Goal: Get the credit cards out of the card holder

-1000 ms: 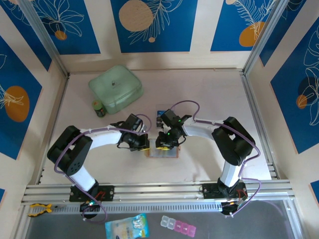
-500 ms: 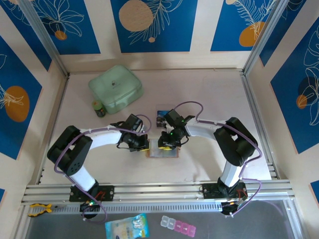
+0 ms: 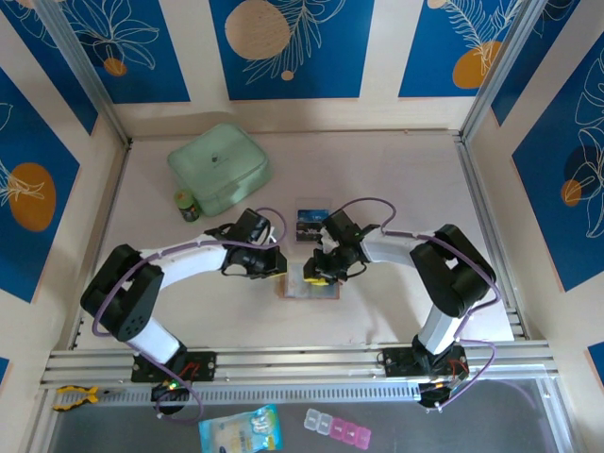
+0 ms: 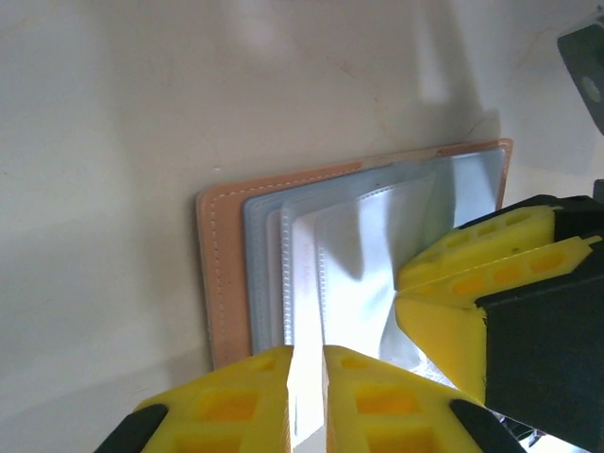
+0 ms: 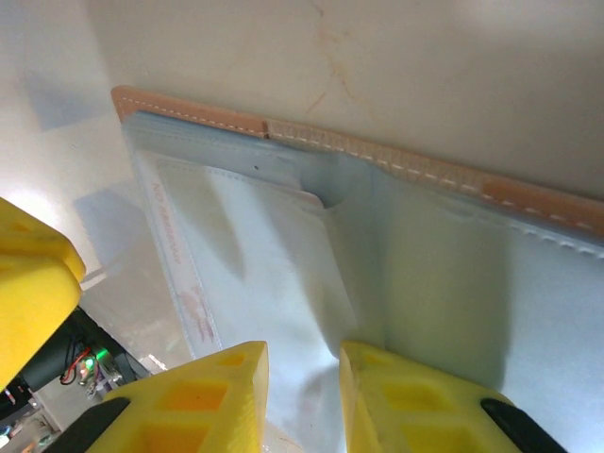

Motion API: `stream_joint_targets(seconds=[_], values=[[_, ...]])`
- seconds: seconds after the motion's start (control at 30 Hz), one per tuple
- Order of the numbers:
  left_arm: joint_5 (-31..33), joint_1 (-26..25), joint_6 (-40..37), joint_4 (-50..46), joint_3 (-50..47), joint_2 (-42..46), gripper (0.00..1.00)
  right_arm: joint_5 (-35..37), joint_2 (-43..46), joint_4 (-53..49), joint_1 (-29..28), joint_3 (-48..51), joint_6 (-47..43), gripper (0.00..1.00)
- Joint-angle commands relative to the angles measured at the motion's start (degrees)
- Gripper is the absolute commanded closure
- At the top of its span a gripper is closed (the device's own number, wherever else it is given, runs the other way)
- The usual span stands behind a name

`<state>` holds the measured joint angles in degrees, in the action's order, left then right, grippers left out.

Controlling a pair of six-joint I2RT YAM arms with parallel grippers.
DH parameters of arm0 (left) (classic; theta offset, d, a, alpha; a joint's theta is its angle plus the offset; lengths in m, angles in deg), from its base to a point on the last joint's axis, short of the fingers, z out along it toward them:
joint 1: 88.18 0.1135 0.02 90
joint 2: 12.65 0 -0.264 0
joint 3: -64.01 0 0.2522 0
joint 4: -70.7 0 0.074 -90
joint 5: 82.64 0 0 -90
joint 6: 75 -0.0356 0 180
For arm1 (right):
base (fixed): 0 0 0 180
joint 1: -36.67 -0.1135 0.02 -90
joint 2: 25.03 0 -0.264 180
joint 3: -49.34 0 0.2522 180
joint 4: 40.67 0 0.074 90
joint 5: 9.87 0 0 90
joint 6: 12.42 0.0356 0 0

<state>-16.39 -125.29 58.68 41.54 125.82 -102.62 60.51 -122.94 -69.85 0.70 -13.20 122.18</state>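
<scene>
The flat tan-pink leather bifold card holder lies spread open on the pale table. The left gripper comes in from 9 o'clock with its yellow fingers nearly together, parted and empty above the clear plastic pocket leaves. The right gripper reaches in from 3 o'clock, set narrow but with its fingers apart over the pocket leaves. Two rectangular credit cards, a blue one and a dark one, lie overlapping at 12 o'clock of the holder, and I can't tell whether the pale pockets hide more.
</scene>
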Motion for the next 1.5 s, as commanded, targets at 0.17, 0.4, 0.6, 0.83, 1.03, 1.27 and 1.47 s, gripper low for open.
stream_joint_targets(seconds=[0.17, 0.4, 0.6, 0.83, 1.03, 1.27, 1.47], values=[[-2.41, -2.83, 3.14, 3.59, 2.32, -2.54, 0.75, -3.94, 1.32, 3.97, 1.76, 3.04, 1.53, 0.73], [-3.22, -3.73, 4.96, 6.15, 1.84, -5.17, 0.72, -5.51, 0.71, 6.44, 2.96, 4.56, 2.23, 0.73], [-2.86, -3.98, 5.53, 6.08, 1.87, -6.41, 0.71, -6.66, 0.46, 8.29, 3.83, 5.83, 2.71, 0.74], [-2.29, -4.05, 5.71, 5.24, 2.15, -6.85, 0.70, -7.73, 0.29, 9.73, 4.25, 6.67, 2.95, 0.74], [-2.91, -4.18, 6.05, 6.02, 2.65, -6.96, 0.73, -8.25, 0.52, 10.59, 4.36, 6.92, 2.95, 0.75], [-4.44, -4.31, 7.18, 8.18, 2.66, -7.17, 0.80, -8.64, 1.83, 11.86, 4.32, 7.73, 2.95, 0.75], [-4.94, -4.30, 7.62, 8.98, 2.90, -6.72, 0.82, -8.91, 2.44, 12.59, 4.41, 8.12, 3.25, 0.74]])
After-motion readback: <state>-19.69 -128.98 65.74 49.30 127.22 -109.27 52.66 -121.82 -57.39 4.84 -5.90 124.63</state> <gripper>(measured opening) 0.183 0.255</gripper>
